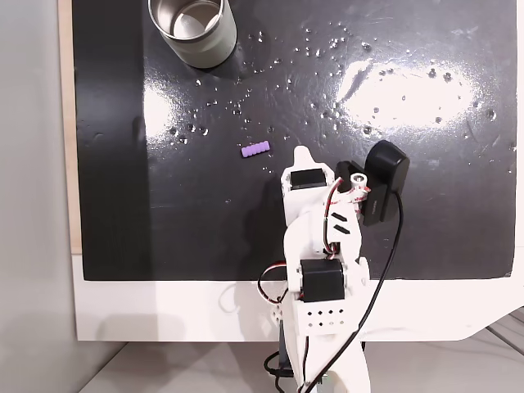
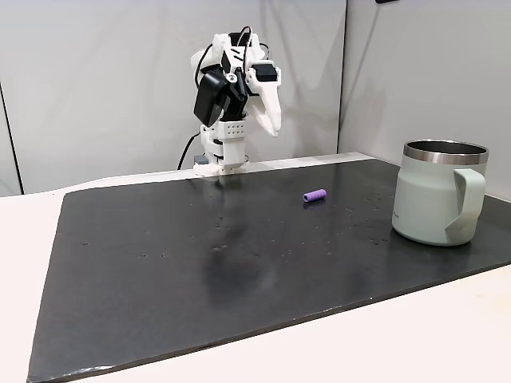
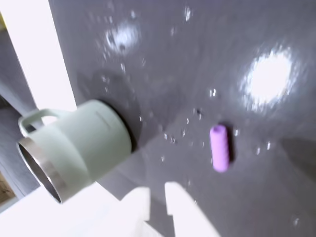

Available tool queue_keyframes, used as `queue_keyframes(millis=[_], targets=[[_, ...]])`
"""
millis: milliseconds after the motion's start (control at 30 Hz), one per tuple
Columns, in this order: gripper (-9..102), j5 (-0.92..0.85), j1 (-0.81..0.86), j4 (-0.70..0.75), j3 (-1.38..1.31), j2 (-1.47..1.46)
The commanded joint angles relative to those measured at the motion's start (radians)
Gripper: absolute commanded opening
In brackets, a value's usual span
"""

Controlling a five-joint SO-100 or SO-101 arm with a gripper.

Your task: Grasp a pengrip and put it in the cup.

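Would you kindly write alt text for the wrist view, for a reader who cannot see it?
A small purple pengrip lies alone on a glossy black mat speckled with droplets and glare. To its left stands a pale green metal cup with a steel rim and a handle, appearing tilted in this angled picture. The white gripper enters from the bottom edge, holding nothing.

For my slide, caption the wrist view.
Tool raised over the dark mat, purple pengrip lying beside the cup.
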Motion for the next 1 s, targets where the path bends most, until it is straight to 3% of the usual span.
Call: queue_keyframes(millis=[0,367,700,967], targets=[[0,0.029,-0.043,0.032,-0.195,-0.163],[0,0.172,-0.150,0.132,-0.445,-0.581],[0,0.189,-0.195,0.152,-0.569,-0.802],[14,0.219,-0.229,0.199,-0.635,-0.927]])
